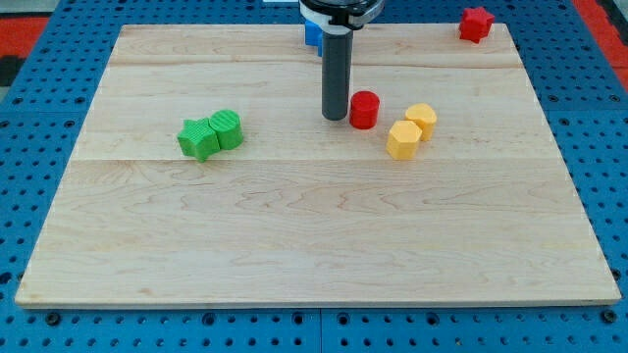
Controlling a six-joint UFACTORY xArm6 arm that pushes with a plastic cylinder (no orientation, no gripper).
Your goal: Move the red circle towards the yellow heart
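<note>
The red circle (364, 109) stands on the wooden board just right of the view's centre top. My tip (336, 118) rests right beside it on its left, touching or nearly touching. Two yellow blocks lie close to the right of the red circle: one (422, 120) further right and higher, one (402, 139) lower and nearer. I cannot tell which of them is the heart. The nearer yellow block is about a block's width from the red circle.
Two green blocks (210, 134) sit touching at the view's left. A red star-like block (476, 24) lies at the top right corner. A blue block (312, 34) is partly hidden behind the rod at the top. The board's edge (314, 302) runs along the bottom.
</note>
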